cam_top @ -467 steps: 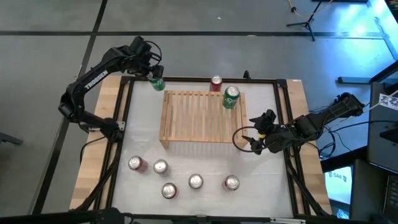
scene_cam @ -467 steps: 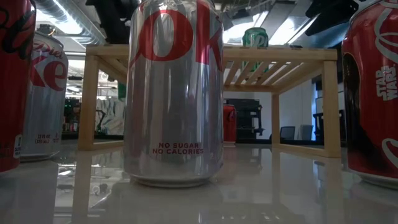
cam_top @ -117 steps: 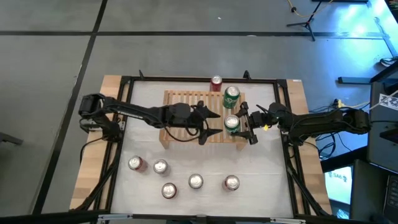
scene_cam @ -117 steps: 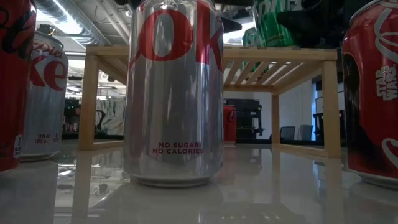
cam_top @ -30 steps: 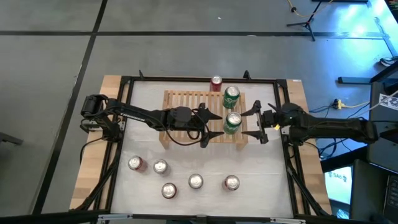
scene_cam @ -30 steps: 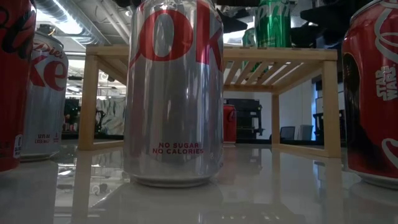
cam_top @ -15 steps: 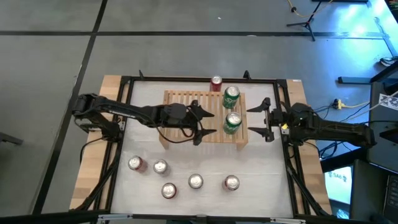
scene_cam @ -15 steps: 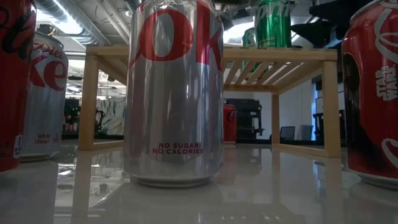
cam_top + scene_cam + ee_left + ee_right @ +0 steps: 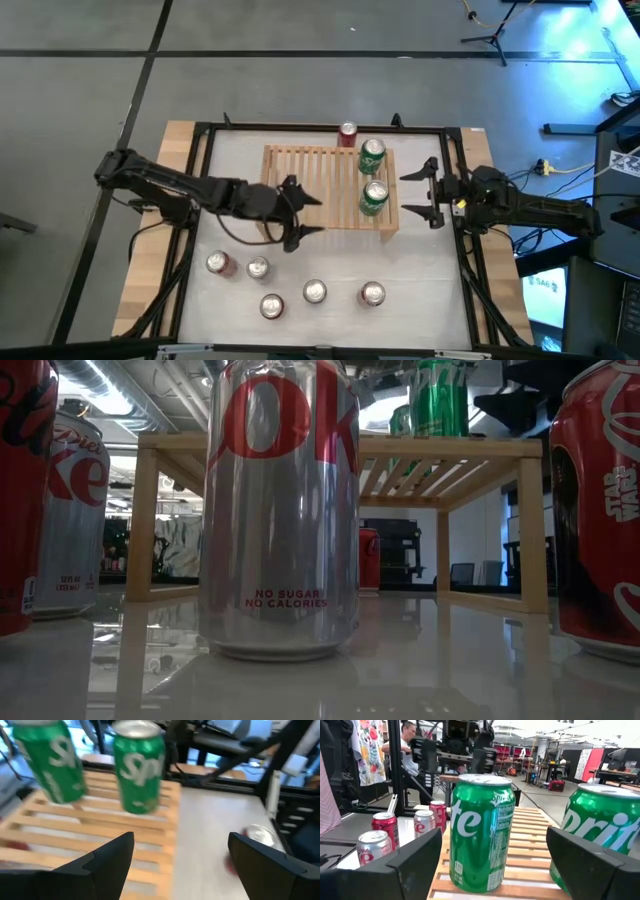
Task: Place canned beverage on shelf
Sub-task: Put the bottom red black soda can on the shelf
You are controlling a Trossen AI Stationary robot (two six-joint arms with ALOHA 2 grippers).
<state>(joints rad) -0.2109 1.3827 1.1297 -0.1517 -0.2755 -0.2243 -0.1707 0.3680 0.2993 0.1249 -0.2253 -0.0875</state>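
I saw the white table (image 9: 430,310) edged by a black frame (image 9: 300,127), on a grey floor (image 9: 80,80) crossed by 2 dark lines. 1 black tripod (image 9: 492,35) stood beyond the far edge. Behind, 1 person (image 9: 411,742) stood near a floral cloth (image 9: 367,750).

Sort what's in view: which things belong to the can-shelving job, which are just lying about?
Job:
- wooden shelf
- two green cans standing on the shelf
- red can behind the shelf
- five cans on the table in front of it
- left gripper, open, at the shelf's front left corner
- right gripper, open, right of the shelf

Lying about:
- person beyond the table
- stand on the floor
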